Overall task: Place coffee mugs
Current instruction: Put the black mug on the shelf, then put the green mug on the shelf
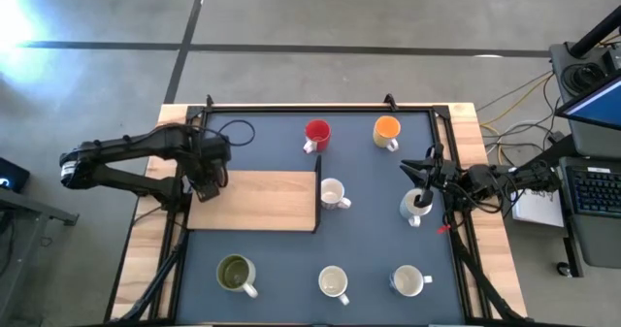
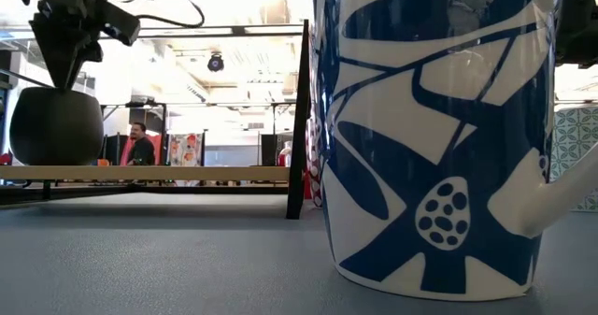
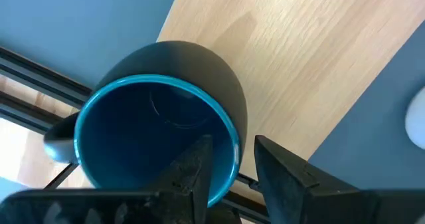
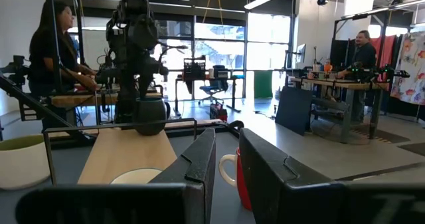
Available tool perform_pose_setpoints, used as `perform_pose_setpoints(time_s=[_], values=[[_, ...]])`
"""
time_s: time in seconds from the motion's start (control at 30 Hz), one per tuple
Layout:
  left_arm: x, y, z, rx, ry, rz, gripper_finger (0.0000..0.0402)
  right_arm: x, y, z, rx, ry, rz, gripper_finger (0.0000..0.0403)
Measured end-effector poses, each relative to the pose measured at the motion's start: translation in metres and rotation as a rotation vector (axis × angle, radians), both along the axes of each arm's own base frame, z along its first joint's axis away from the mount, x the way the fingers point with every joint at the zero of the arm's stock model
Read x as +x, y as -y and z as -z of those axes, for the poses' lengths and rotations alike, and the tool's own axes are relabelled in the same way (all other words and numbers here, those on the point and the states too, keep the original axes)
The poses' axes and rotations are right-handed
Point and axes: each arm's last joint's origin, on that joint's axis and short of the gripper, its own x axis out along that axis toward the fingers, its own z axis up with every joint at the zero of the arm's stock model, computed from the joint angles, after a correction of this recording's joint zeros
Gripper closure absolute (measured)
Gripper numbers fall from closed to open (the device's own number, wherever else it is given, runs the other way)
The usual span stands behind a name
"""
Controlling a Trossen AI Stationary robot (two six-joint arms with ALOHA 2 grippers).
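Part open just above the dark blue mug's rim, not gripping it: left tool (image 1: 207,184), at nine o'clock on the bench (image 1: 281,259), over the wooden board (image 1: 262,201). Part open and empty above the bench at three o'clock: right tool (image 1: 425,197).

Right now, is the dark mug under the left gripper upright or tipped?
Upright. The low view shows the dark mug standing level on the wooden board, left gripper part open just above its rim.
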Motion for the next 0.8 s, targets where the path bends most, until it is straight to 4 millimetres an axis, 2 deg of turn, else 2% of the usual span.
perform_pose_setpoints(time_s=[0.5,0.63,0.8], values=[[0.0,0.006,-0.036,0.075,0.137,0.016,0.0306,0.0,0.0,0.0,0.0,0.0,0.0,0.0344],[0.004,0.015,-0.039,0.064,0.176,-0.012,0.0306,0.0,0.0,0.0,0.0,0.0,0.0,0.0344],[0.013,0.037,-0.031,0.038,0.177,0.039,0.0306,0.0,0.0,0.0,0.0,0.0,0.0,0.0344]])
